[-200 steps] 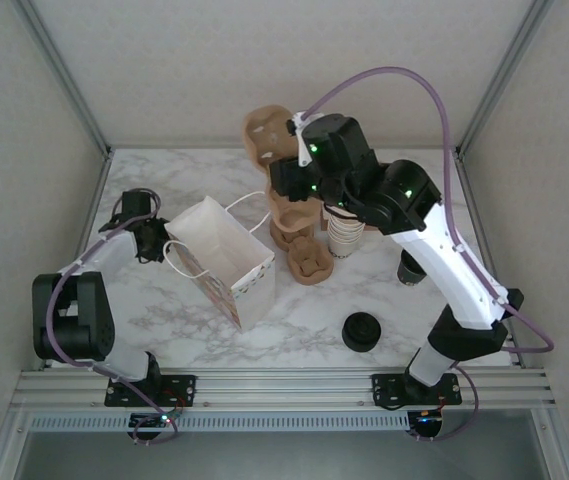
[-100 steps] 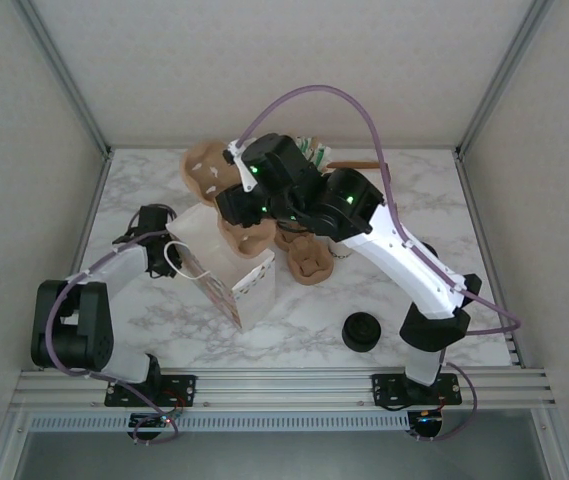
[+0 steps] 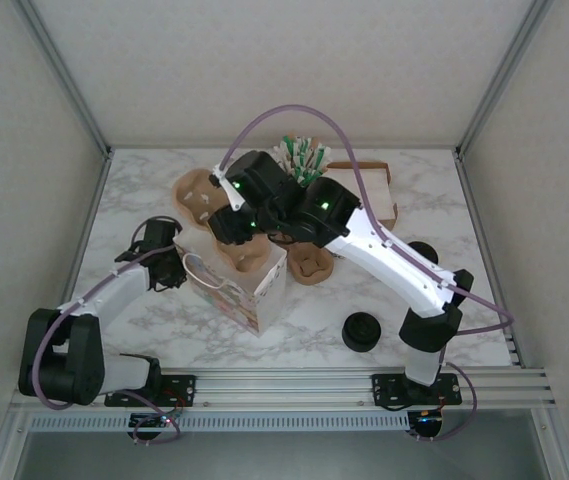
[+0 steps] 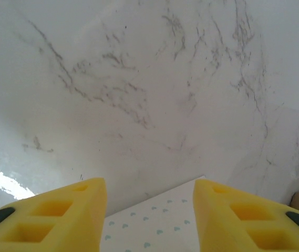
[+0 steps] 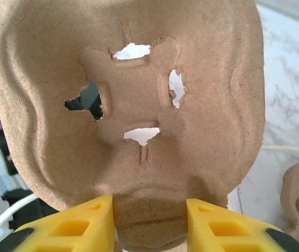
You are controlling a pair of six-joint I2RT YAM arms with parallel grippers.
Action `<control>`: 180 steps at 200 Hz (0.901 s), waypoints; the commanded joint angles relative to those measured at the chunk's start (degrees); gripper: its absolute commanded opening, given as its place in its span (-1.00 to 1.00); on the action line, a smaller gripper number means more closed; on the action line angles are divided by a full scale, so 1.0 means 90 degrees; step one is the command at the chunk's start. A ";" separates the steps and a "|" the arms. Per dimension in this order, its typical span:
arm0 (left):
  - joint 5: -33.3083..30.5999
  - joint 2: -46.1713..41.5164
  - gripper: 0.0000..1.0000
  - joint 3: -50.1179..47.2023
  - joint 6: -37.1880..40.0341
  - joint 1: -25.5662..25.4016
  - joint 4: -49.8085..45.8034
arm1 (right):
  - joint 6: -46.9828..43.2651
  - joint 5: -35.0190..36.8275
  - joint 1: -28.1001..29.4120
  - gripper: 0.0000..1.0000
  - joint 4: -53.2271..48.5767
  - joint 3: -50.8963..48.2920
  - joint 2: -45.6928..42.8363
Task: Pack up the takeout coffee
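Now, surface [image 3: 164, 320]: white with grey marble veins, glossy in the left wrist view.
Room: pale walls on three sides; aluminium rails [image 3: 284, 380] along the near edge and up the back corners.
Takeout coffee [image 3: 362, 331]: a round black lid seen from above, standing alone on the near right of the surface, near the right arm's base; I cannot make out the cup wall under it.
Paper bag [image 3: 261, 295]: white, mouth open, mid-surface.
Cup carrier [image 5: 123, 105]: brown pulp, tilted over the bag's mouth.
Right fingers [image 5: 104, 215]: clamped on the carrier's narrow middle.
Left fingers [image 4: 96, 199]: wide apart, the bag's heart-printed paper showing between them.
Second carrier [image 3: 311, 265]: flat on the surface just beside the bag.
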 commanded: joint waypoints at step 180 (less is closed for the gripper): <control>0.0279 -0.1878 0.43 0.3419 0.4631 0.0736 -0.3452 | -0.0986 0.0141 0.0060 -0.28 0.0407 -0.1521 -0.1107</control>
